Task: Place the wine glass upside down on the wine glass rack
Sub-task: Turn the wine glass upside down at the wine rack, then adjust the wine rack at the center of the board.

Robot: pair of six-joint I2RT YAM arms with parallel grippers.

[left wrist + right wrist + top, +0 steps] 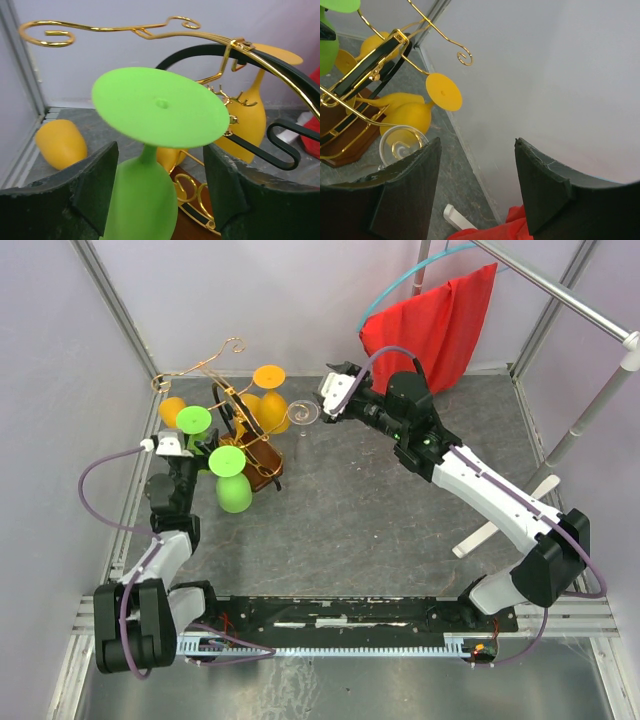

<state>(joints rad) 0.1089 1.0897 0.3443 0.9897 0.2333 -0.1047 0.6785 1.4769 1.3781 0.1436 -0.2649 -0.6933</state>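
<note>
The green wine glass (160, 107) is upside down at the left side of the wine glass rack (265, 476), its flat round foot uppermost and its bowl pointing down. It sits below one of the rack's long copper-coloured wire arms with a curled end. Whether a wire carries it cannot be told, as the stem's support is hidden. The left gripper (161, 152) brackets the glass with its jaws spread wider than the bowl. In the left wrist view the bowl lies close against the finger on the left, and a clear gap shows before the other finger, so nothing is pinched. The rack stands at the far left of the grey table (380, 530), its black loop handle rising over the dark brown base. A second green glass (234, 490) is also foot-up just beside that base, nearer the arms. Several orange glasses sit around the rack: one (250, 125) hangs upside down behind the handle, and another (60, 142) lies beside the left wall. A clear glass (402, 142) sits at the rack's right side. The right gripper (477, 145) hovers just beside it with its jaws apart, no glass showing between them. The clear glass lies outside its fingers. A red cloth (435, 325) hangs at the far right corner.
</note>
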